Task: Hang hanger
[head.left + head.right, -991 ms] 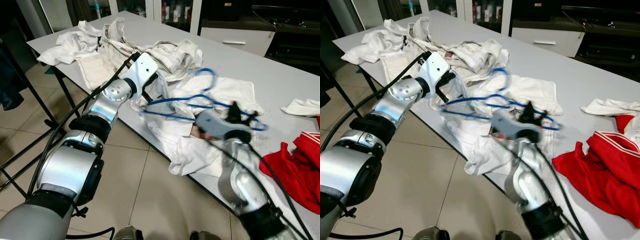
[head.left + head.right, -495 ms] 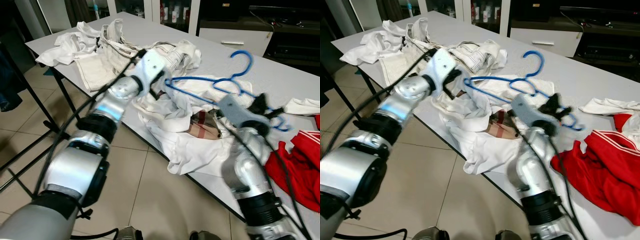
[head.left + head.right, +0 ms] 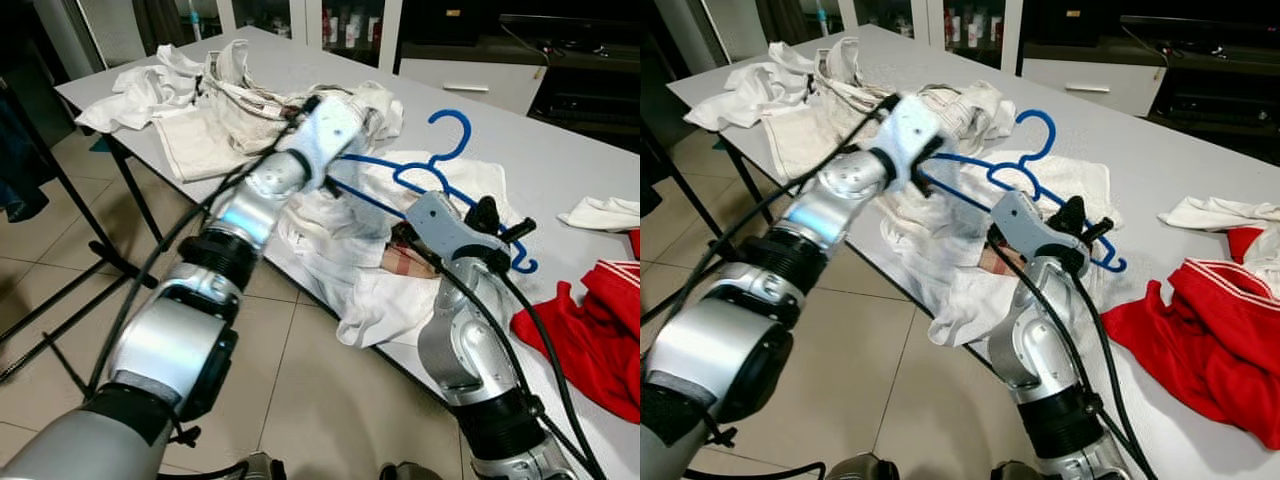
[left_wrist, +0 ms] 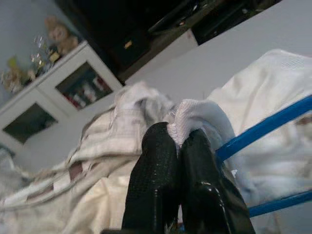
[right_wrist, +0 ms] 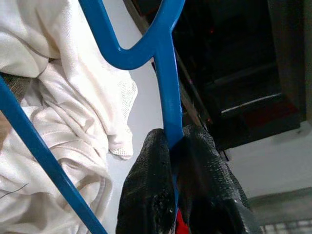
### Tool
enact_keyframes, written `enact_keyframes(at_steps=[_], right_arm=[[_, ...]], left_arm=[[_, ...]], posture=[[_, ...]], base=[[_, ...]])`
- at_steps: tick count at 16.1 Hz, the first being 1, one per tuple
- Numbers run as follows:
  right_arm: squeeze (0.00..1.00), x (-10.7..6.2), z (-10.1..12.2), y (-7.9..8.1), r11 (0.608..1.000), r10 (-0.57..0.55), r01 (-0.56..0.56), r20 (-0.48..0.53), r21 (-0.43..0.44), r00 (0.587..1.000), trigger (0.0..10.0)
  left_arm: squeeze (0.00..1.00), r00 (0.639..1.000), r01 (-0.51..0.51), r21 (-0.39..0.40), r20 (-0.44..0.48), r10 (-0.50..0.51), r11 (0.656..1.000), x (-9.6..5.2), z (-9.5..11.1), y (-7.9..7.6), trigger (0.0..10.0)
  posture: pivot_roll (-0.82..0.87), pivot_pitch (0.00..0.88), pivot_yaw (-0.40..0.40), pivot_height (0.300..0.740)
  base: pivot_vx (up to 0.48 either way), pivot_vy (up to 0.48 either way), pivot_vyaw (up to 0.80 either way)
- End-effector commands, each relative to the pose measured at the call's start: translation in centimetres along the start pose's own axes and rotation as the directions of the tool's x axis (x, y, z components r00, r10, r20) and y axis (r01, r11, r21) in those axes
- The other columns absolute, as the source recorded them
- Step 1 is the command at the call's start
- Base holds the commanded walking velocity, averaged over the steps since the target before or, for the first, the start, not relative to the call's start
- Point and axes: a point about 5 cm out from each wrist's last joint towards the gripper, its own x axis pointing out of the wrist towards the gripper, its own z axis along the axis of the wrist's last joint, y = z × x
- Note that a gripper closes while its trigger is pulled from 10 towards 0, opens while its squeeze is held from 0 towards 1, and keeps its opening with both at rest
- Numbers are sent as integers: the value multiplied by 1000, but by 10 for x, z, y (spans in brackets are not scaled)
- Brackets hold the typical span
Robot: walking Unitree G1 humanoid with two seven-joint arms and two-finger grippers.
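Left eye view: the blue hanger (image 3: 425, 180) is taken as the landmark, held raised over the grey table (image 3: 560, 160) above a heap of white clothes (image 3: 345, 235). At the hanger's left end the left pincer (image 3: 335, 160) is seen; in the left wrist view its fingers (image 4: 161, 165) are clenched on a fold of white cloth (image 4: 195, 114), with the hanger's blue bar just beside them. More white laundry (image 3: 185, 85) is spread on the table well left of the hanger. At the hanger's right end the right pincer (image 3: 492, 218) is clenched on the blue bar, as the right wrist view shows, with the hook standing upright between the two pincers. A red garment (image 3: 590, 340) lies on the table to the right of the hanger.
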Motion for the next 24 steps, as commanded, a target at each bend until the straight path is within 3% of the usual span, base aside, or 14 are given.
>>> enact_keyframes(at_steps=[1,4,6,8,15,16,18,19,23,24], right_arm=[[0,3,0,-6,1000,-25,25,0,-6,1000,10000],[0,8,-9,-5,1000,-24,24,-42,-2,999,10000],[0,10,-14,-1,998,5,2,-103,62,995,10000],[0,15,-18,1,984,54,-22,-174,178,983,10000],[0,16,7,-5,948,88,-46,-122,314,989,10000],[0,17,9,-7,944,85,-44,-112,328,990,10000],[0,17,9,-9,935,87,-43,-112,351,990,10000],[0,19,8,-10,930,85,-36,-120,366,989,10000],[0,25,5,-14,917,62,-3,-134,399,989,10000],[0,27,6,-17,914,53,5,-131,406,990,10000]], left_arm=[[0,1000,1,22,7,-1,1000,0,3,-2,4431],[0,997,47,32,62,-49,998,0,12,-12,4471],[0,994,70,38,77,-73,997,-1,15,-18,4471],[0,992,94,49,83,-98,994,-5,12,-30,4667],[0,983,118,82,131,-128,990,-10,21,-51,4549],[0,981,121,89,139,-133,989,-10,23,-53,5294],[0,976,138,98,155,-152,986,-11,24,-56,5608],[0,968,163,102,174,-179,981,-13,27,-60,4784],[0,945,218,88,228,-233,972,-19,33,-69,4588],[0,931,243,107,254,-263,964,-22,35,-72,5804]], posture=[[-78,2,65,723],[-78,1,62,723],[-78,1,62,723],[-67,0,63,723],[-55,0,58,723],[-62,0,55,723],[-63,0,54,723],[-64,0,53,723],[-53,0,50,723],[-50,0,49,723]], base=[[0,0,0],[0,0,0],[0,0,0],[0,0,0],[0,0,0],[0,0,0],[0,0,0],[0,0,0],[0,0,0],[0,0,0]])
